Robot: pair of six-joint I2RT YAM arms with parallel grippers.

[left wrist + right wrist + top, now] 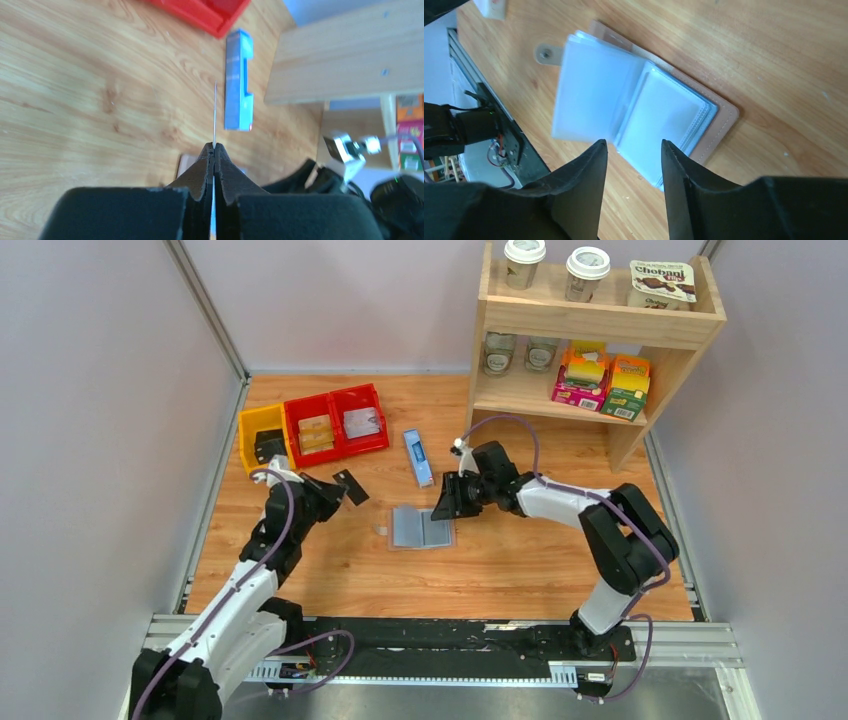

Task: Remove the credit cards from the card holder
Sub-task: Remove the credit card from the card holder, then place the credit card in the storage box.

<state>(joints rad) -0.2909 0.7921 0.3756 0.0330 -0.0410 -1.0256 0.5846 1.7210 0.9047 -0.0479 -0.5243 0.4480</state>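
Card holder [422, 528] lies open on the wooden table [520, 560] between the two arms. One credit card [350, 487] is already clear of it, pinched by one margin in the closed left gripper [214, 147] and held above the table to the holder's left. Likely faults: the thin card, gripped only at its edge, may slip or pivot out of the pads. The right gripper [633, 145], jaws apart and empty, is poised over the holder's right edge and may catch several sleeves at once or drag the light, unpinned holder across the wood. The holder shows a tan outer cover, a snap tab [545, 52] and translucent pale blue sleeves fanned open. Whether any cards sit inside cannot be told.
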